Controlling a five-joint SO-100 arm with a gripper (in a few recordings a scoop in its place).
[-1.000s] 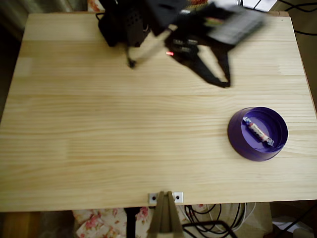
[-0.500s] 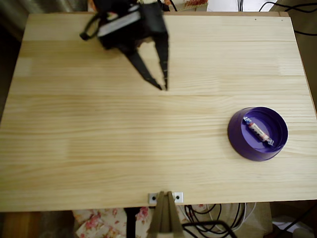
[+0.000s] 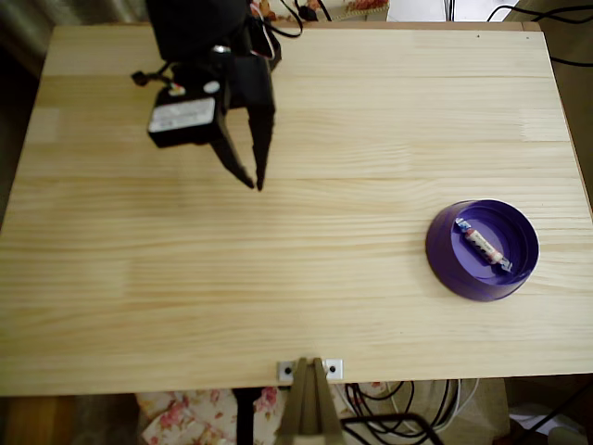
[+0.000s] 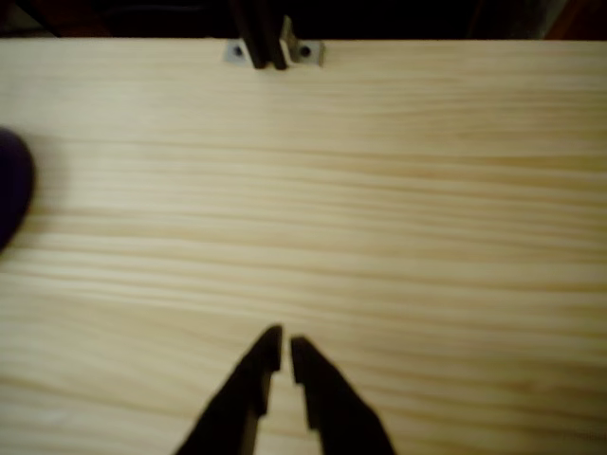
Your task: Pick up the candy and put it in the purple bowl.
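— Where is the candy?

— Lying inside the purple bowl, slantwise on its paler bottom. The bowl sits on the right side of the table in the overhead view; in the wrist view a dark edge of the bowl shows at the left border.

— And the gripper?

— Well apart from the bowl, over the upper left part of the table in the overhead view, tips pointing down the picture. In the wrist view the gripper has its two black fingers nearly together — a thin slit between them, nothing held.

— Anything else?

— A small metal bracket at the near table edge.
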